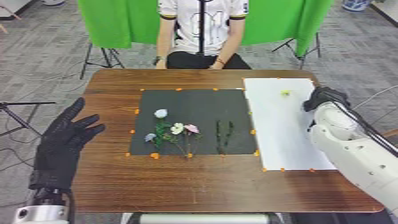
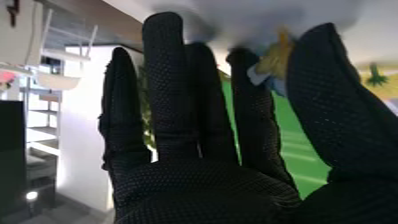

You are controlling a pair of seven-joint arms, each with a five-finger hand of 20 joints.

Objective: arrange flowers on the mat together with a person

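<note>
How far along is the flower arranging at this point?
Partly done, it seems: white flowers, a pink flower, a bluish flower and green sprigs lie on the dark mat. The right hand is at the white sheet's outer edge; whether it holds anything, I can't tell. Apparently left: the small yellow-green piece on that sheet.

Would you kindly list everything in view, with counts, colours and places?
Flowers: four, pale white, cream, pink and bluish, left half of the mat
Leafy stems: two, dark green, right part of the mat
Small flower: one, yellow-green, far part of the sheet
Mat: one, near-black, mid-table
Sheet: one, white, table's right side
Tape pieces: several, orange, along mat and sheet edges
Table: one, brown, under mat and sheet
Cloth: green, behind the table
Stands: several, black, left of and behind the table
Floor: grey, around the table
Left hand: one, black-gloved, table's left edge
Right hand: one, black-gloved, sheet's right edge
</note>
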